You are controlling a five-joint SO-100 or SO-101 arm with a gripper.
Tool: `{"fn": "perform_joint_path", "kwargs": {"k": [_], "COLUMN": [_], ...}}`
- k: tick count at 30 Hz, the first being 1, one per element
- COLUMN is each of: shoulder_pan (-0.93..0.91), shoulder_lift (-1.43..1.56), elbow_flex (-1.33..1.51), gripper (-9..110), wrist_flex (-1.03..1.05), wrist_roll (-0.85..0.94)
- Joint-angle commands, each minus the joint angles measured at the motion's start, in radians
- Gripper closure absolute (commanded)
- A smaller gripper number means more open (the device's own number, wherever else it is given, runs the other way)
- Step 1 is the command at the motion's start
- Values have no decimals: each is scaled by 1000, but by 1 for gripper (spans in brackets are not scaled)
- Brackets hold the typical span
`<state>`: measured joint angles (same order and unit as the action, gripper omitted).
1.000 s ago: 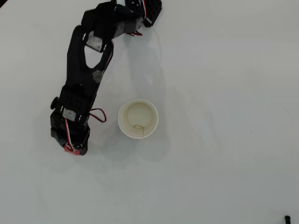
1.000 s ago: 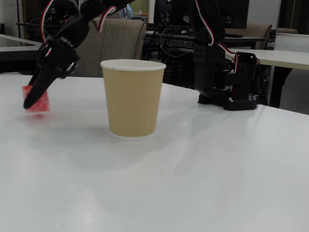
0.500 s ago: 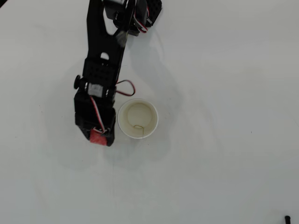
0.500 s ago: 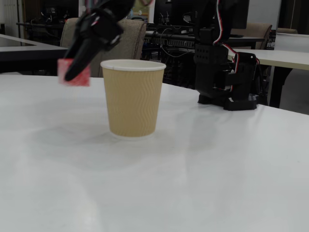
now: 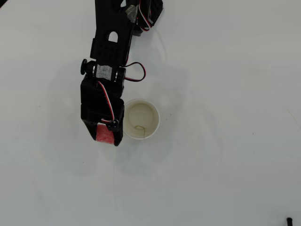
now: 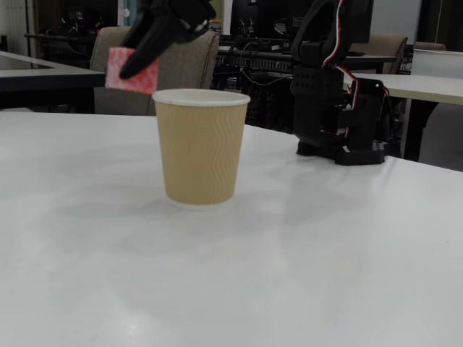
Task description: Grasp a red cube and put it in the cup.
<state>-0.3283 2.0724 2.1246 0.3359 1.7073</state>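
The red cube (image 5: 105,135) is held in my black gripper (image 5: 106,134), raised above the table just left of the cup in the overhead view. In the fixed view the cube (image 6: 134,71) hangs in the gripper (image 6: 136,66) at about rim height, up and left of the cup (image 6: 200,147). The cup is a tan ribbed paper cup with a white rolled rim; from above its rim (image 5: 156,116) is white and its pale inside holds nothing. The gripper is shut on the cube and is beside the cup, not over its opening.
The white table (image 5: 225,165) carries the arm's base (image 6: 340,137) behind the cup at the right in the fixed view. A small dark object (image 5: 289,220) lies at the bottom right corner of the overhead view. Chairs and desks stand behind the table.
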Motion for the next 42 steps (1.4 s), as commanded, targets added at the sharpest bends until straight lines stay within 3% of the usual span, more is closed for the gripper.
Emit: {"fn": "perform_joint_path", "kwargs": {"k": [1, 20, 42], "shoulder_pan": [-25, 20, 221], "shoulder_lift": [54, 204, 523], "elbow_flex": [-46, -9, 270], "gripper": [85, 85, 85], "wrist_flex": [-29, -44, 29], "wrist_roll": [-11, -17, -17]}}
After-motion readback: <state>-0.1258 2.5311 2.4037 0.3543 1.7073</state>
